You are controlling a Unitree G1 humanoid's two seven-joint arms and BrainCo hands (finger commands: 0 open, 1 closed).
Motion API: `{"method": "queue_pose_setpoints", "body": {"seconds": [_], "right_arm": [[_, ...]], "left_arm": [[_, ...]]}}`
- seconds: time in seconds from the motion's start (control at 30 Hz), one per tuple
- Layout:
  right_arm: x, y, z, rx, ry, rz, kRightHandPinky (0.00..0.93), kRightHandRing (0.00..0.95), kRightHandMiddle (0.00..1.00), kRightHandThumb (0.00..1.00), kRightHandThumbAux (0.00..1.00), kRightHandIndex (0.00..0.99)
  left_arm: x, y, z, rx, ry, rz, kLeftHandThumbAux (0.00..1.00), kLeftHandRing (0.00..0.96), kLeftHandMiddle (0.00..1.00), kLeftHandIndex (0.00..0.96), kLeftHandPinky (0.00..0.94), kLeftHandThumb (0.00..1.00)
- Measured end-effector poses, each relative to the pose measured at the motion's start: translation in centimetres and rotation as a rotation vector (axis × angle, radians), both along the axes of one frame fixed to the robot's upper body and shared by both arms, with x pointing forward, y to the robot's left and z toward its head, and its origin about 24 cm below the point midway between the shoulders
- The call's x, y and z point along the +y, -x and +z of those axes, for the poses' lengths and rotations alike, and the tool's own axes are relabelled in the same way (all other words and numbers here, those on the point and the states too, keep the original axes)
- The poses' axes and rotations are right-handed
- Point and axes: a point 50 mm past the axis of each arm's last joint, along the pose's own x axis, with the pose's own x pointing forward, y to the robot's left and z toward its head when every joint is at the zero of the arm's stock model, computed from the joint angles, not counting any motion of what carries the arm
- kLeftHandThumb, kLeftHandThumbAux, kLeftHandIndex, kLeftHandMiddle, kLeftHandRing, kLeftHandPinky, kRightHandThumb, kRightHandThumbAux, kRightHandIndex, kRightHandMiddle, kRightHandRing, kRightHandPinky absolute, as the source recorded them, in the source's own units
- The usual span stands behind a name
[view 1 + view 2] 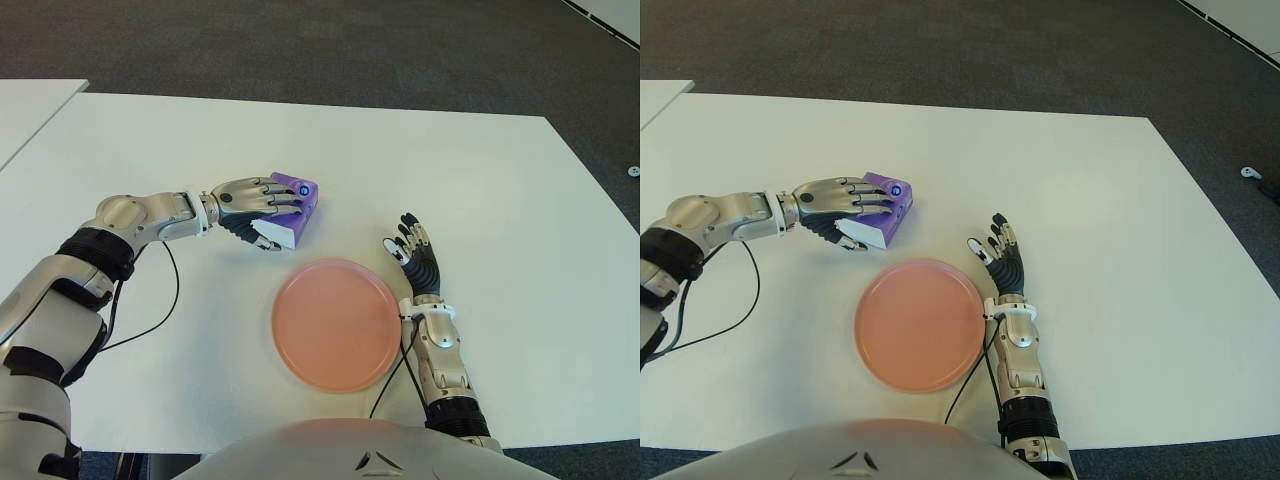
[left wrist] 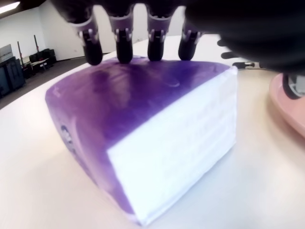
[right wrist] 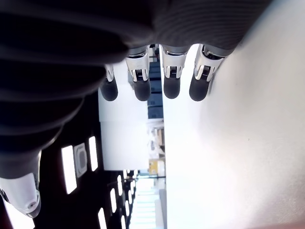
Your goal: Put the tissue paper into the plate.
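Left eye view: left hand [image 1: 248, 206] fingers [image 2: 124, 45] spread over tissue paper [image 1: 293, 208]

The purple plastic-wrapped tissue pack [image 1: 290, 210] lies on the white rectangular table [image 1: 480, 190], behind the round pink plastic plate [image 1: 336, 324], slightly to its left.

White rectangular table [image 1: 480, 180] with a matte top, set on dark grey carpet [image 1: 300, 45]; a second white table's corner [image 1: 30, 110] adjoining at the robot's left; a pale floor strip [image 1: 610, 15] at the far right corner; white wall [image 2: 28, 28] and ceiling light [image 2: 8, 6] beyond.
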Motion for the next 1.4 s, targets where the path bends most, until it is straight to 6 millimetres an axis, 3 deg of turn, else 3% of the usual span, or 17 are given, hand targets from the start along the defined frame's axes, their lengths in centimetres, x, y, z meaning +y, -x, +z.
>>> {"method": "queue_pose_setpoints", "body": {"seconds": [0.6, 1.4], "right_arm": [[0.0, 0.0, 0.0, 0.001, -0.001, 0.004, 0.0, 0.0, 0.0, 0.0, 0.589, 0.0], [0.1, 0.0, 0.0, 0.0, -0.003, 0.024, 0.0, 0.0, 0.0, 0.0, 0.596, 0.0]], "left_arm": [[1.1, -1.0, 2.2, -0.09, -0.067, 0.032, 0.116, 0.0, 0.0, 0.0, 0.0, 0.254], [1.5, -2.1, 4.5, -0.37, 0.104, 0.102, 0.118, 0.0, 0.0, 0.0, 0.0, 0.173]]}}
